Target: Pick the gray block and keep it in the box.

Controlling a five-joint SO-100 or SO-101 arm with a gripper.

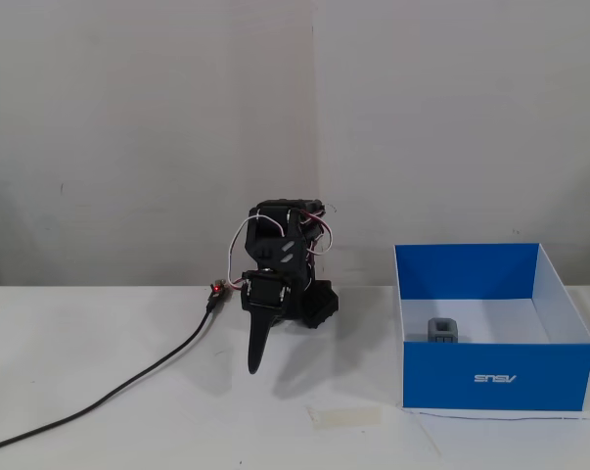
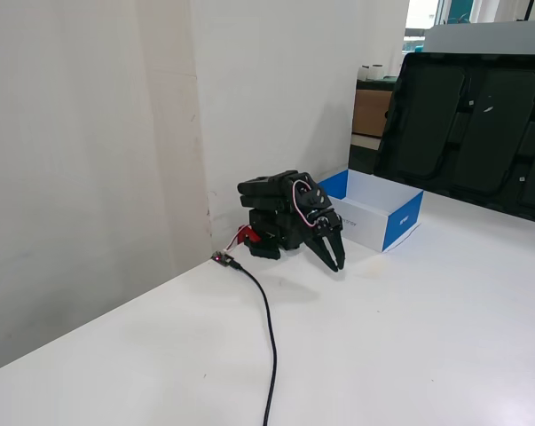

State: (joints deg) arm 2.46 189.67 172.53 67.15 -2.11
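The gray block point(image 1: 442, 331) rests on the white floor of the blue box point(image 1: 490, 377), near its front wall, in a fixed view. The box point(image 2: 400, 222) also shows in the other fixed view, where its walls hide the block. The black arm is folded low over its base, well left of the box. My gripper point(image 1: 254, 368) points down at the table with its tips just above the surface. In both fixed views the gripper point(image 2: 338, 265) has its fingers together and nothing between them.
A pale strip of tape point(image 1: 345, 416) lies on the table left of the box's front corner. A black cable point(image 1: 128, 377) runs from the arm's base toward the front left. A large black panel point(image 2: 462, 124) leans behind the table.
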